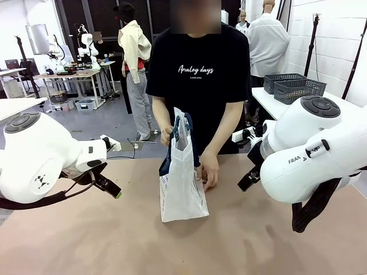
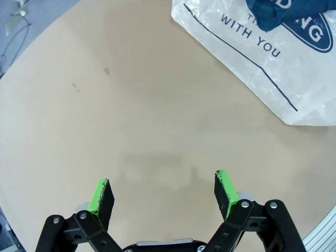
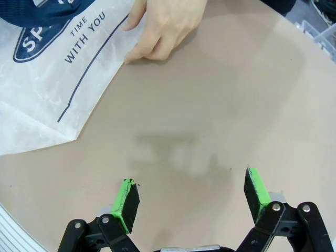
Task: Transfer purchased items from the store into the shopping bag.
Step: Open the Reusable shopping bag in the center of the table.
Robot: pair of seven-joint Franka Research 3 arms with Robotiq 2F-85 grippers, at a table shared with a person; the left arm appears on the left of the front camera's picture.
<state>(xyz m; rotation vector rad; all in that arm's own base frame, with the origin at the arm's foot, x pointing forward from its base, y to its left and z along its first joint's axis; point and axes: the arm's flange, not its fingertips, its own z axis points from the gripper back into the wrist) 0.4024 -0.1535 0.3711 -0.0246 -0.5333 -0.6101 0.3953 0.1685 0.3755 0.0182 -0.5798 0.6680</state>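
Note:
The shopping bag (image 1: 182,183), whitish plastic with navy handles and lettering, stands upright in the middle of the table. The person steadies it with one hand (image 1: 166,136) at its top and the other hand (image 1: 209,172) at its side. No purchased items are in view. My left gripper (image 1: 110,187) hovers left of the bag, open and empty. In the left wrist view the left gripper (image 2: 163,185) is over bare table, with the bag (image 2: 273,58) ahead. My right gripper (image 1: 249,180) hangs right of the bag, and in the right wrist view the right gripper (image 3: 191,186) is open and empty, short of the bag (image 3: 58,68) and the person's hand (image 3: 163,29).
The tan table (image 1: 86,240) is bare around the bag. Two dark grey lattice baskets (image 1: 301,89) stand on a white table at the back right, behind the person.

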